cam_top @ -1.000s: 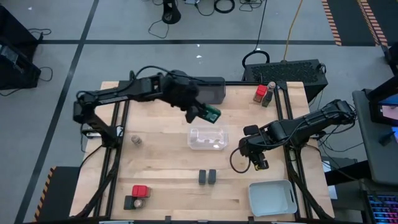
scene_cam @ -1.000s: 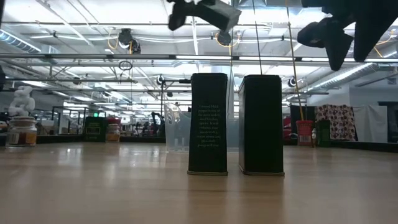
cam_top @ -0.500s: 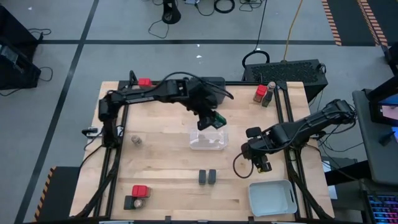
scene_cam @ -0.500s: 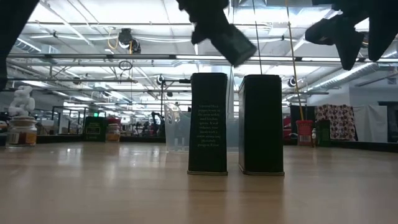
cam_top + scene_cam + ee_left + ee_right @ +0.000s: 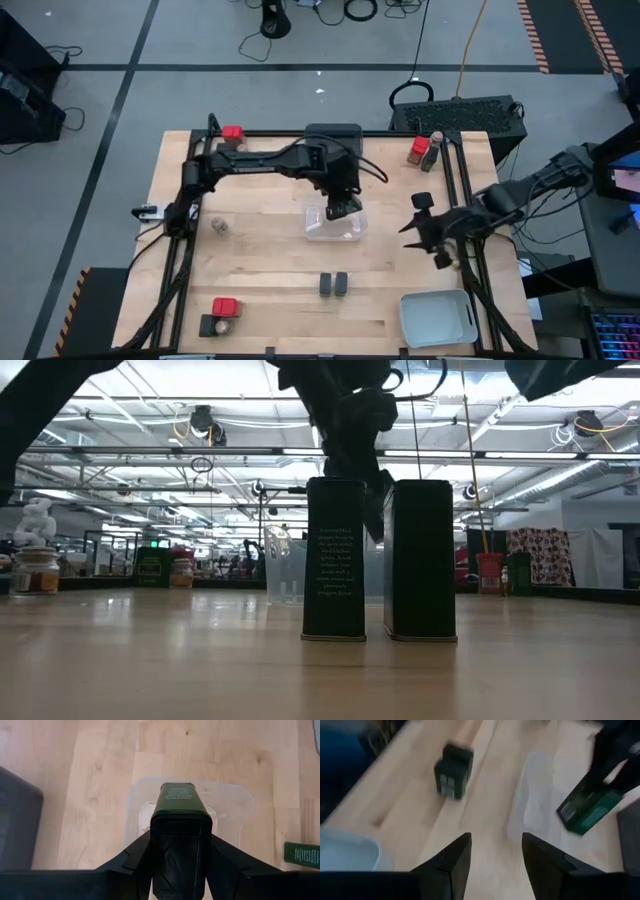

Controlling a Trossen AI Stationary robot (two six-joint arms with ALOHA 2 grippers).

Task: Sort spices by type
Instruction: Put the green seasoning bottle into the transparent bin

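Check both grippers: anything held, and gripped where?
Left gripper holds a dark green spice tin by its near end, one finger on each side, over the clear tray. Right gripper is open, holding nothing.

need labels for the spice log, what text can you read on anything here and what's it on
No text can be read.
Left black box of the standing pair: pale print block, too small.
Black box held by the left gripper over the clear tray: pale lines, blurred.
Dark green box: pale lettering, illegible.
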